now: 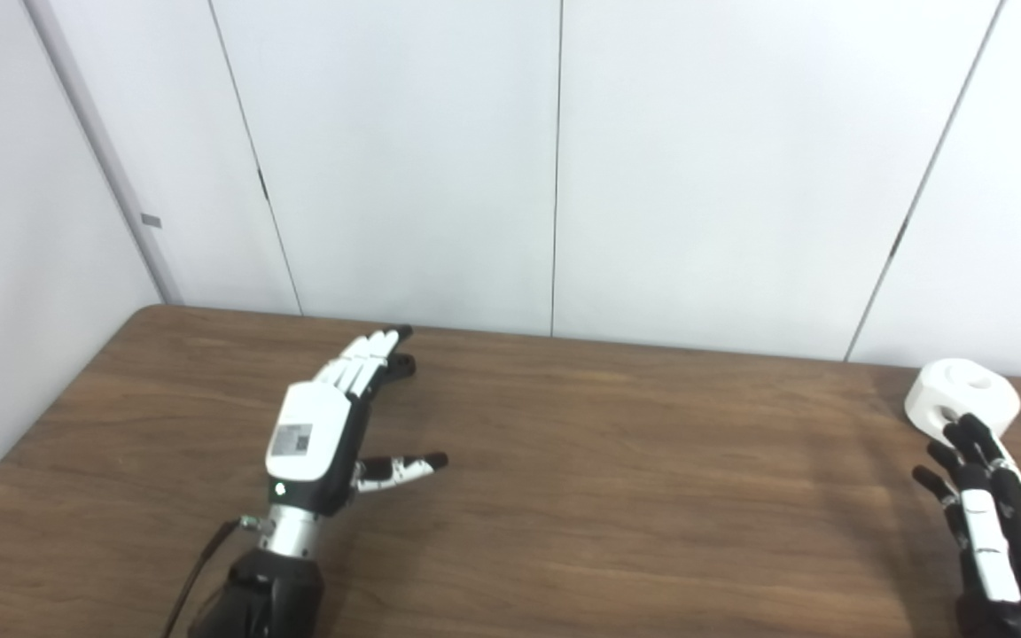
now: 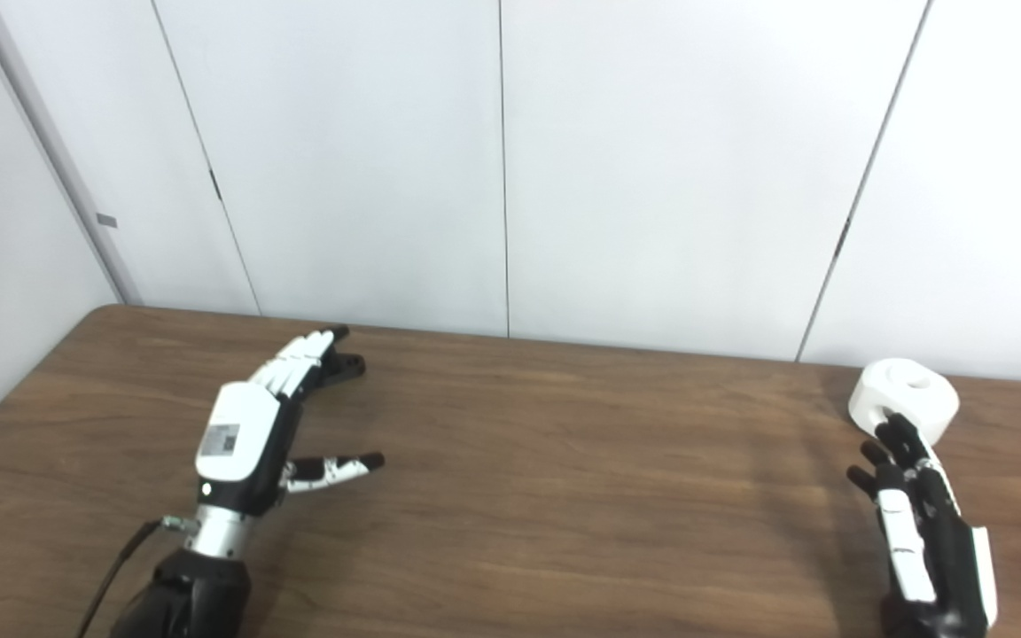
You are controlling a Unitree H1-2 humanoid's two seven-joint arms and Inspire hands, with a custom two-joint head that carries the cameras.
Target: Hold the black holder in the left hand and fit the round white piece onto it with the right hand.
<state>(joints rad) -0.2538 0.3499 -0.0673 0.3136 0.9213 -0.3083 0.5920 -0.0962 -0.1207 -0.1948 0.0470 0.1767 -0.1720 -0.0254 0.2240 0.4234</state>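
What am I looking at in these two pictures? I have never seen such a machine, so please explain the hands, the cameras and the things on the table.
These are two pictures from cameras set side by side on a humanoid robot's head, so both show the same scene from slightly different places. The robot looks down at a brown wooden table in front of white wall panels.

Its two arms come in from the bottom edge. The left hand has a white back and its fingers are spread open. Just beyond its fingertips there is a small black holder, partly hidden, so I cannot tell its shape well. The right hand is also open, reaching toward the round white piece, which stands on the table near the right edge. Its fingertips are at the piece's near side.

Neither hand holds anything.
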